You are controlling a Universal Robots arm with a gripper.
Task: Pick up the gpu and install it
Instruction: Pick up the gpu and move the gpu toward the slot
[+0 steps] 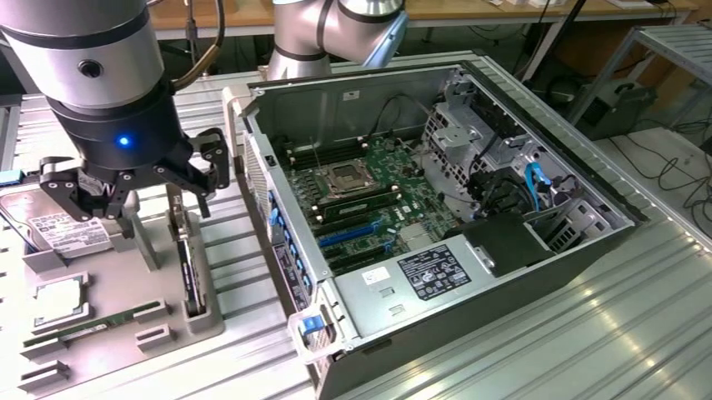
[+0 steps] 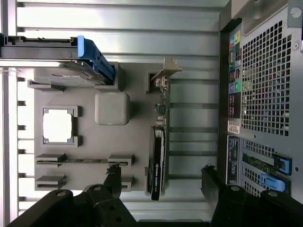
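One gripper [image 1: 142,198] is shown above the grey parts tray [image 1: 125,285], its jaws spread wide and nothing held between them. The gpu [image 1: 190,265] is stood on its long edge in a slot on the side of the tray nearest the computer case [image 1: 523,275], so both flat faces are left free for a pinch from above. In the wrist view, one fingertip [image 2: 113,178] is set on each side of the card's line, and neither is seen to touch it. The pale bracket [image 2: 166,71] is at the end away from the fingers. The hard drive [image 1: 56,232], processor chip [image 1: 62,300] and memory stick [image 1: 95,323] are kept in separate recesses, apart from the card. The case is laid on its side with the panel off, so the motherboard [image 1: 373,196] can be reached from above. The pickup is judged not yet made.
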